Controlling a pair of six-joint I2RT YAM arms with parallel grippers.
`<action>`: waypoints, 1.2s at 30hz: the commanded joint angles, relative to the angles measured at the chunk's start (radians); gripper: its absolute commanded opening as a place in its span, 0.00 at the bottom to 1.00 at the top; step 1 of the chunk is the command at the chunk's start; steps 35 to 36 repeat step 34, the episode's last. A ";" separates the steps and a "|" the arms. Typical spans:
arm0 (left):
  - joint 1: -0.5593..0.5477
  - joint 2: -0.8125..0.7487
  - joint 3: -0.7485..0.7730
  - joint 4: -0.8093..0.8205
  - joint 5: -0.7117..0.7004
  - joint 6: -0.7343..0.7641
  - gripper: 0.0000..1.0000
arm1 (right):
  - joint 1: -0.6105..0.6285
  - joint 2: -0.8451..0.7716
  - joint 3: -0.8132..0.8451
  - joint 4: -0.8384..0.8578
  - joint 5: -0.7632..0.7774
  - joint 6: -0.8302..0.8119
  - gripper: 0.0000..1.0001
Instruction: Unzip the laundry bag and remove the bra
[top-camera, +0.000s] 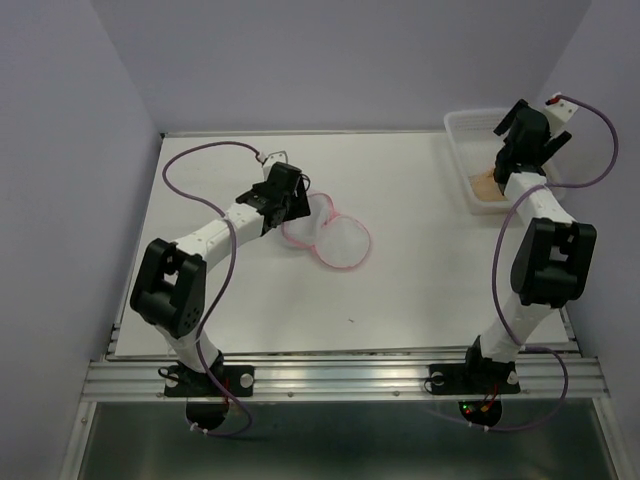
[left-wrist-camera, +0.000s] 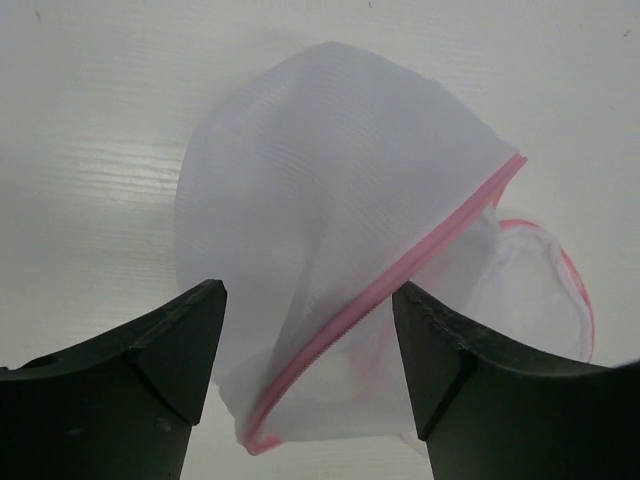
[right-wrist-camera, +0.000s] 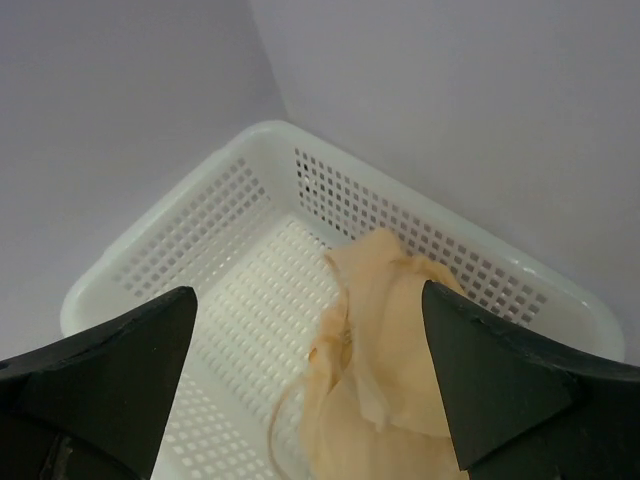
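Evidently unzipped, the laundry bag (top-camera: 335, 235) lies splayed in two pink-rimmed halves at the centre of the table (top-camera: 420, 290), while the bra (right-wrist-camera: 385, 340) sits crumpled in the white basket (right-wrist-camera: 200, 190) at the overhead view's upper right, suggesting the removal is done. The right gripper (right-wrist-camera: 308, 292) hovers above it, jaws wide apart, holding nothing; the left gripper (left-wrist-camera: 310, 300), equally spread, frames one mesh dome without clamping it.
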 joint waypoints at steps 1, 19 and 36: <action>0.004 -0.049 0.078 -0.017 -0.012 0.014 0.84 | 0.015 -0.054 0.047 -0.046 -0.022 0.025 1.00; 0.095 -0.522 -0.066 -0.104 -0.227 -0.099 0.99 | 0.015 -0.560 -0.342 -0.286 -0.528 0.222 1.00; 0.258 -0.703 -0.292 -0.085 -0.222 -0.211 0.99 | 0.015 -0.850 -0.683 -0.293 -0.431 0.360 1.00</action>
